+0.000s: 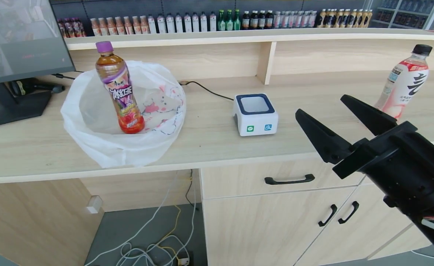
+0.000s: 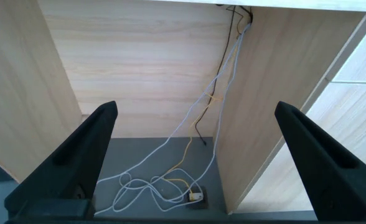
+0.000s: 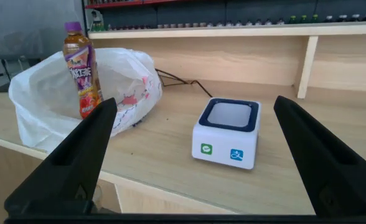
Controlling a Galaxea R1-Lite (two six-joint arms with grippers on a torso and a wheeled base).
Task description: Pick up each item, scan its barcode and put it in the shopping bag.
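Observation:
A tea bottle (image 1: 120, 92) with a purple cap stands upright inside the white shopping bag (image 1: 91, 144) on the left of the counter; the right wrist view has the same tea bottle (image 3: 82, 78) and bag (image 3: 40, 118). The white barcode scanner (image 1: 255, 114) (image 3: 228, 134) sits mid-counter. A pink-and-white bottle (image 1: 405, 83) with a black cap stands at the far right. My right gripper (image 1: 321, 104) (image 3: 195, 102) hangs open and empty before the counter's front edge, right of the scanner. My left gripper (image 2: 197, 107) is open and empty, low, facing the recess under the counter.
A monitor (image 1: 17, 37) on a black stand occupies the counter's left end. A raised shelf with an upright divider (image 1: 267, 62) runs behind the counter, rows of bottles (image 1: 217, 20) beyond. Drawer handles (image 1: 289, 180) face me below. Cables (image 2: 164, 186) lie on the floor.

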